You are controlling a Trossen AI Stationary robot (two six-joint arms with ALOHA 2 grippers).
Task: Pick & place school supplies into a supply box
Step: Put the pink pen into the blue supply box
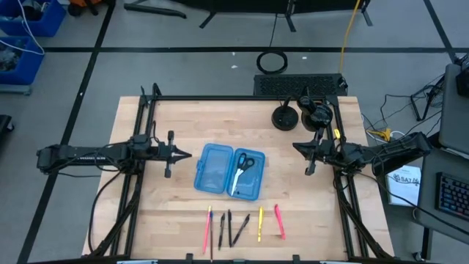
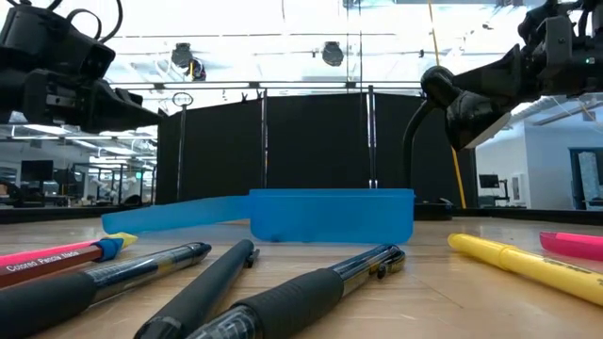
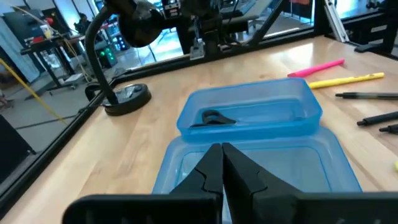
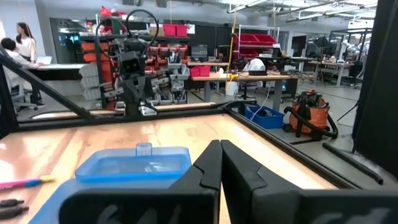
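Fingers pressed together, nothing held: left gripper (image 1: 185,154) beside supply box (image 1: 229,171), right gripper (image 1: 299,147) opposite. Scissors (image 1: 242,171) already in box; pens (image 1: 231,227) lined near table (image 1: 183,117) front edge. Fingers to be opened before descent, nearest pen straddled crosswise.

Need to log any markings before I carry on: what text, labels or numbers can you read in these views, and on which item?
"Colored Pencil Nano" or similar, partly blurred: on the dark red pencil at the low view's left edge.
Printed sheet beside the right arm, high view: too small to read.
Pens, yellow highlighter, blue case: no readable markings.
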